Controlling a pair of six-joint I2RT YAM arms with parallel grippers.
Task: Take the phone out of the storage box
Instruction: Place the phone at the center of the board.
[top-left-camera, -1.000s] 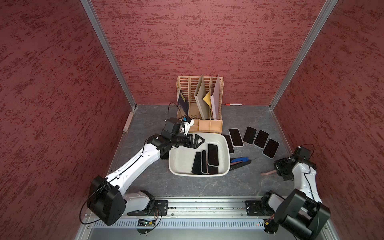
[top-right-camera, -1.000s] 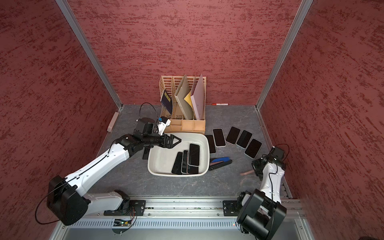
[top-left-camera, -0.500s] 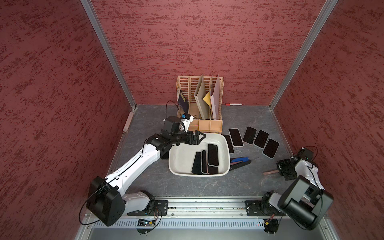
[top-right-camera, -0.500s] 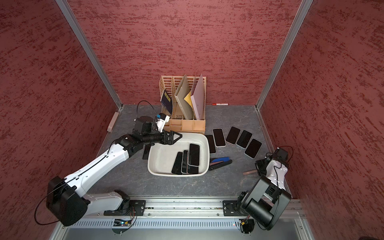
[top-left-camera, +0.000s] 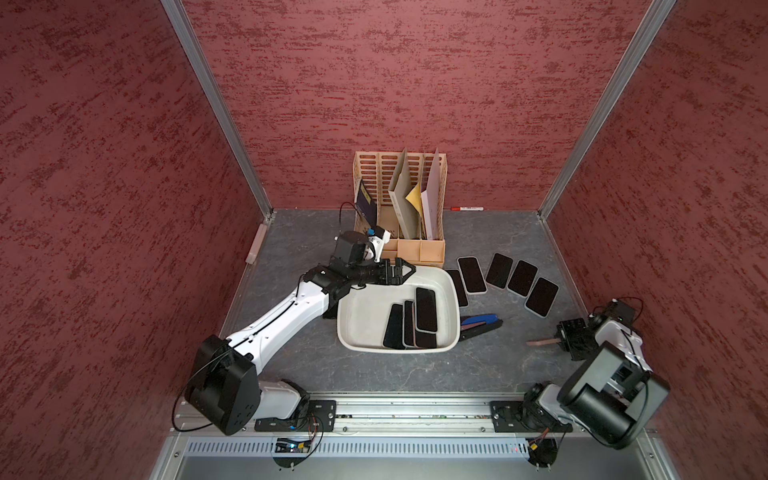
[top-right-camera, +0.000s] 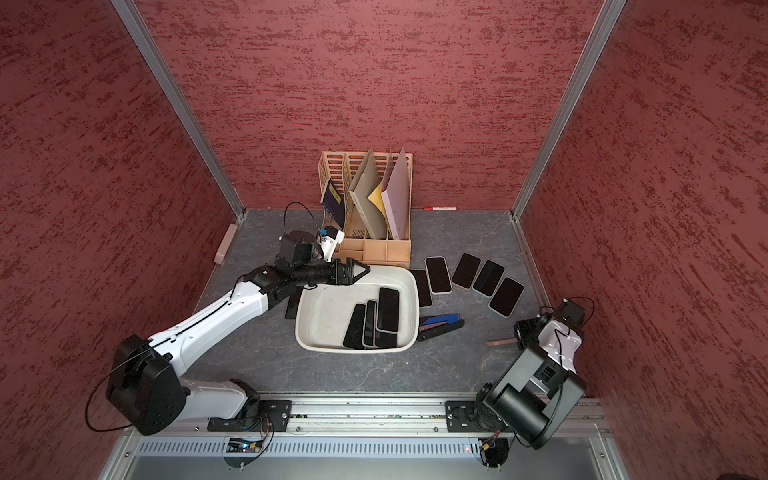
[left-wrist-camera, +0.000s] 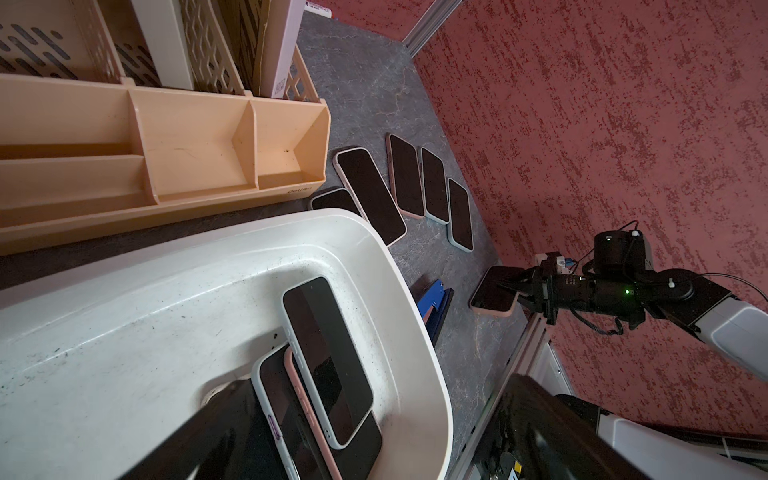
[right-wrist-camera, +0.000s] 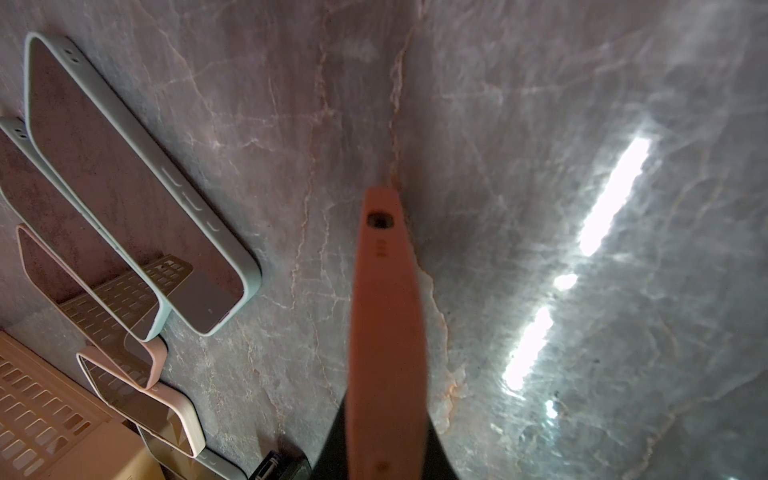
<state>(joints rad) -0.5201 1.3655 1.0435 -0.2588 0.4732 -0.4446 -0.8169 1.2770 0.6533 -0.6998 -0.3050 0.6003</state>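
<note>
Removal of a phone from the shallow off-white plastic storage box, set at the centre of the grey marbled table. The right gripper, well apart from the box toward its 3 o'clock, is clamped on one end of a slim pink-cased, black-screened phone. From above this phone shows only as a thin strip, so it is carried on edge, low over the table; whether it touches the surface cannot be told. The left gripper hangs above the box's 12 o'clock rim with jaws spread wide and nothing between them. A stack of dark-screened phones lies in the box's 4 o'clock part, and a fanned row of five flat phones lies on the table at the box's 2 o'clock. The step in hand appears to be the set-down. The held phone is best rolled screen-up and lowered until its case rests flat at the 5 o'clock end of the row, clear of the row's last phone. It is released only then, and the jaws are drawn back along its long axis; a release on edge would likely topple it onto the row
</note>
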